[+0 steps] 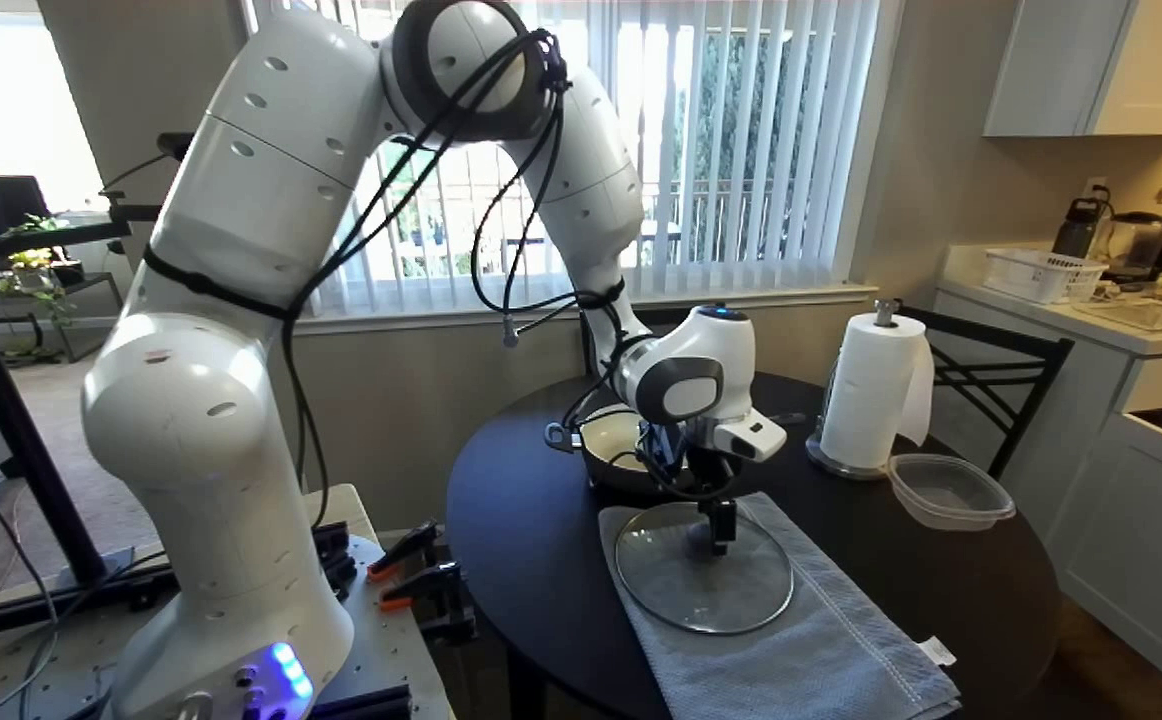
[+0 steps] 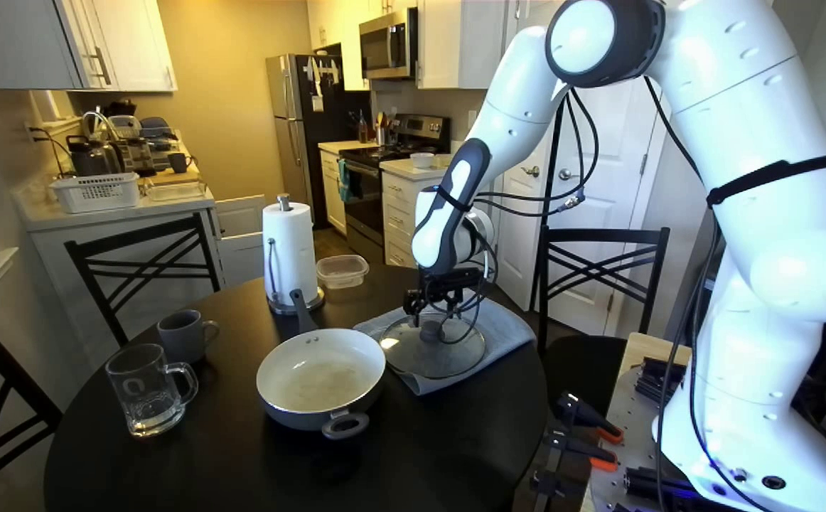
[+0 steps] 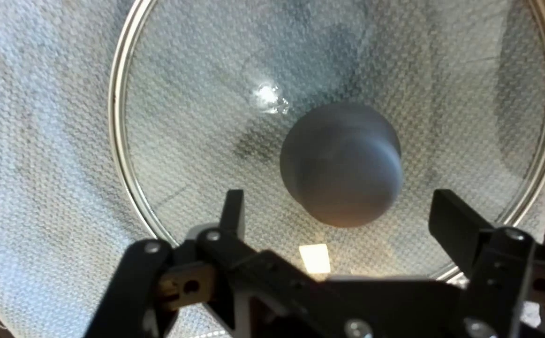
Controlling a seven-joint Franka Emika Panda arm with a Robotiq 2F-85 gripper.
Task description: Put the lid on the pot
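Observation:
The clear glass lid (image 1: pixel 676 595) with a metal rim lies flat on a folded grey towel (image 1: pixel 791 670). It also shows in an exterior view (image 2: pixel 459 361) and fills much of the wrist view (image 3: pixel 197 141). Its dark round knob (image 3: pixel 343 173) stands up at the middle. My gripper (image 3: pixel 338 199) is open and empty, pointing down over the lid. Its fingers stand apart on either side of the knob, with gaps to both sides. The pot (image 2: pixel 320 380), cream inside, stands uncovered beside the towel, its long dark handle (image 2: pixel 303 313) toward the paper towels. The arm partly hides the pot (image 1: pixel 609 437).
A paper towel roll (image 2: pixel 290 252) on a stand and a clear plastic container (image 2: pixel 342 271) are at the table's far side. A glass mug (image 2: pixel 148 395) and a grey mug (image 2: pixel 184 338) stand near the pot. Chairs surround the round black table (image 2: pixel 192 469).

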